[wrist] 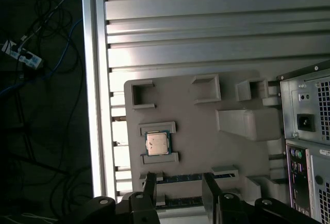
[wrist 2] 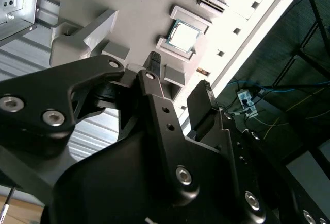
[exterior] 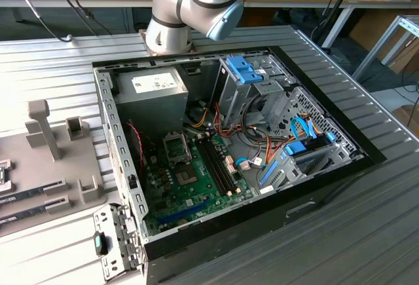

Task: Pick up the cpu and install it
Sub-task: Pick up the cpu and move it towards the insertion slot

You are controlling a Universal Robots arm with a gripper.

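Observation:
The cpu (wrist: 157,143) is a small square chip with a shiny silver top, lying flat in a raised holder on the grey fixture tray (wrist: 191,121). In the second wrist view the cpu (wrist 2: 183,34) sits beyond the fingertips (wrist 2: 153,59). My gripper (wrist: 179,183) is open, hangs above the tray and holds nothing; the same gripper (wrist 2: 178,72) is clear of the chip. The open computer case (exterior: 229,154) lies on the table with its green motherboard (exterior: 190,183) and the metal socket frame (exterior: 177,146) exposed.
Memory sticks (wrist: 185,178) lie in tray slots near the gripper. A tall grey post (wrist: 247,123) rises from the tray. The case's rear panel (wrist: 307,126) is close beside the tray. Inside the case are a grey power supply (exterior: 149,95), drive cages (exterior: 252,85) and cables.

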